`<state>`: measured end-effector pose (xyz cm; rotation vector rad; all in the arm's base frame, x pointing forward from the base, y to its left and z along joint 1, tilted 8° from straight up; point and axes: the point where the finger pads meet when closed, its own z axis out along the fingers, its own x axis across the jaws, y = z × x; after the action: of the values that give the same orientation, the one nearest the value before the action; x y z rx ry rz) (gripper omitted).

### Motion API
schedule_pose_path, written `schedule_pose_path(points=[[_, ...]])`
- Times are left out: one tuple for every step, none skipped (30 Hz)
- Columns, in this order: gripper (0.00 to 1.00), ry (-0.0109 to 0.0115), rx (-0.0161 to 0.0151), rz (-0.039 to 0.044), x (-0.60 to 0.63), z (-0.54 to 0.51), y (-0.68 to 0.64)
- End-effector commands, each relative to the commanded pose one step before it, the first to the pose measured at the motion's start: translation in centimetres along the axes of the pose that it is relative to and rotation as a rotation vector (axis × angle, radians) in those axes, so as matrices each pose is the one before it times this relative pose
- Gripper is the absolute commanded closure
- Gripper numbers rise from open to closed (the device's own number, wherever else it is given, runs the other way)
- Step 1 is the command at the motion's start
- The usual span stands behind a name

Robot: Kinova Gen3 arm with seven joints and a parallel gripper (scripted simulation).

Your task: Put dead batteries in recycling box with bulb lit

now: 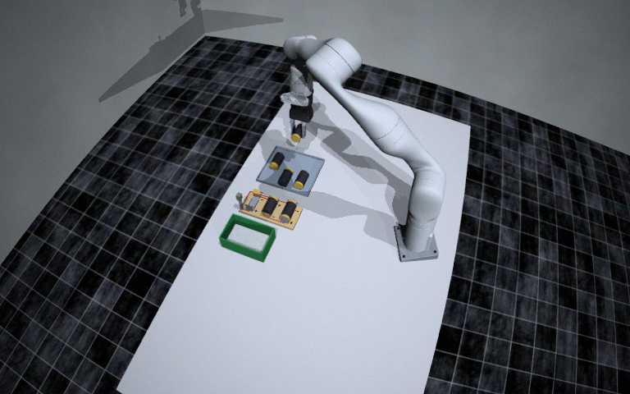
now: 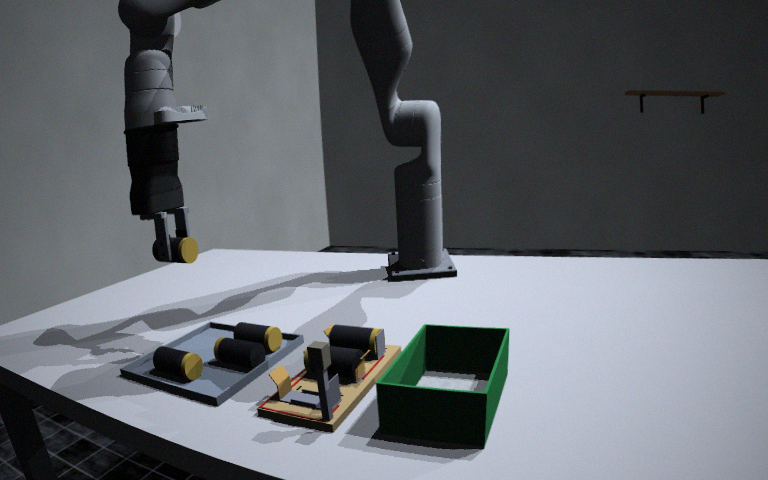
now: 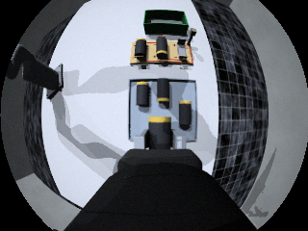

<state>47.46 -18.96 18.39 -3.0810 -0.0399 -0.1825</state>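
My gripper (image 1: 298, 130) (image 2: 171, 246) (image 3: 159, 136) is shut on a black battery with a gold end (image 1: 296, 138) (image 2: 188, 250) (image 3: 160, 119), held level high above the table behind the tray. The blue-grey tray (image 1: 312, 163) (image 2: 169, 391) (image 3: 136, 120) holds three lying batteries (image 1: 276, 160) (image 1: 285, 177) (image 1: 301, 179). The wooden holder board (image 1: 297, 219) (image 2: 294, 420) carries two batteries (image 1: 270, 205) (image 1: 288, 211); its bay nearest the bulb is empty. The bulb block (image 1: 239, 195) (image 2: 318, 356) looks dull, unlit. The green box (image 1: 244, 251) (image 2: 430, 416) (image 3: 165, 27) stands upright on the table, no battery visible inside.
The bulb post rises at the board's outer end. The green box stands close beside the board, opposite the tray. The arm's base (image 1: 419, 250) (image 2: 421, 268) is bolted at the table's far side. A wall shelf (image 2: 673, 93) is far behind.
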Motion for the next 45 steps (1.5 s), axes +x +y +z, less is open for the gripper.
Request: schedule_pose_path(points=[[0.43,0.00187,-0.00073,0.00290,0.035,-0.091,0.027],[0.43,0.00000,0.00000,0.00103,0.000,0.000,0.000],[0.43,0.00000,0.00000,0.00066,0.000,0.000,0.000],[0.43,0.00000,0.00000,0.00030,0.000,0.000,0.000],[0.43,0.00000,0.00000,0.00005,0.000,0.000,0.000],[0.43,0.00000,0.00000,0.00000,0.000,0.000,0.000],[0.43,0.00000,0.00000,0.00000,0.000,0.000,0.000],[0.43,0.00000,0.00000,0.00000,0.000,0.000,0.000],[0.43,0.00000,0.00000,0.00000,0.000,0.000,0.000],[0.43,0.00000,0.00000,0.00000,0.000,0.000,0.000],[0.43,0.00000,0.00000,0.00000,0.000,0.000,0.000],[0.43,0.00000,0.00000,0.00000,0.000,0.000,0.000],[0.43,0.00000,0.00000,0.00000,0.000,0.009,0.000],[0.43,0.00000,0.00000,0.00000,0.000,0.060,0.000],[0.43,0.00000,0.00000,0.00000,0.000,0.147,0.000],[0.43,-0.00001,-0.00001,0.00001,-0.001,0.254,0.000],[0.43,0.00000,0.00000,-0.00001,0.001,0.372,0.000],[0.43,0.00000,0.00000,0.00000,0.000,0.489,0.000],[0.43,0.00000,0.00000,0.00000,0.000,0.595,0.000],[0.43,0.00000,0.00001,-0.00001,0.001,0.685,0.000],[0.43,0.00000,0.00000,0.00001,-0.001,0.751,0.000],[0.43,0.00000,0.00000,0.00000,0.000,0.790,0.000],[0.43,0.00000,0.00000,0.00000,0.000,0.798,0.000],[0.43,0.00000,0.00000,0.00001,-0.001,0.774,0.000],[0.43,0.00000,0.00000,-0.00001,0.001,0.720,0.000],[0.43,0.00000,0.00000,0.00001,-0.001,0.636,0.000],[0.43,0.00000,0.00000,0.00000,0.000,0.530,0.000],[0.43,0.00000,0.00000,0.00000,0.000,0.000,0.000],[0.43,0.00000,0.00000,0.00000,0.000,0.000,0.000],[0.43,0.00000,0.00000,0.00000,0.000,0.408,0.000],[0.43,0.00000,0.00000,-0.00001,0.000,0.282,0.000],[0.43,0.00000,0.00000,0.00000,0.000,0.163,0.000],[0.43,0.00000,0.00000,0.00000,0.000,0.067,0.000],[0.43,0.00000,0.00000,0.00000,0.000,0.010,0.000],[0.43,0.00000,0.00000,0.00000,0.000,0.000,0.000],[0.43,0.00000,0.00000,0.00000,0.000,0.000,0.000],[0.43,0.00000,0.00000,0.00000,0.000,0.000,0.000],[0.43,0.00000,0.00000,0.00000,0.000,0.000,0.000],[0.43,0.00000,0.00000,0.00000,0.000,0.000,0.000],[0.43,0.00000,0.00000,0.00000,0.000,0.000,0.000],[0.43,0.00000,0.00000,0.00000,0.000,0.000,0.000],[0.43,0.00000,0.00000,0.00000,0.000,0.000,0.000],[0.43,0.00000,0.00000,0.00000,0.000,0.000,0.000],[0.43,0.00000,0.00000,0.00000,0.000,0.000,0.000],[0.43,0.00000,0.00000,0.00000,0.000,0.000,0.000]])
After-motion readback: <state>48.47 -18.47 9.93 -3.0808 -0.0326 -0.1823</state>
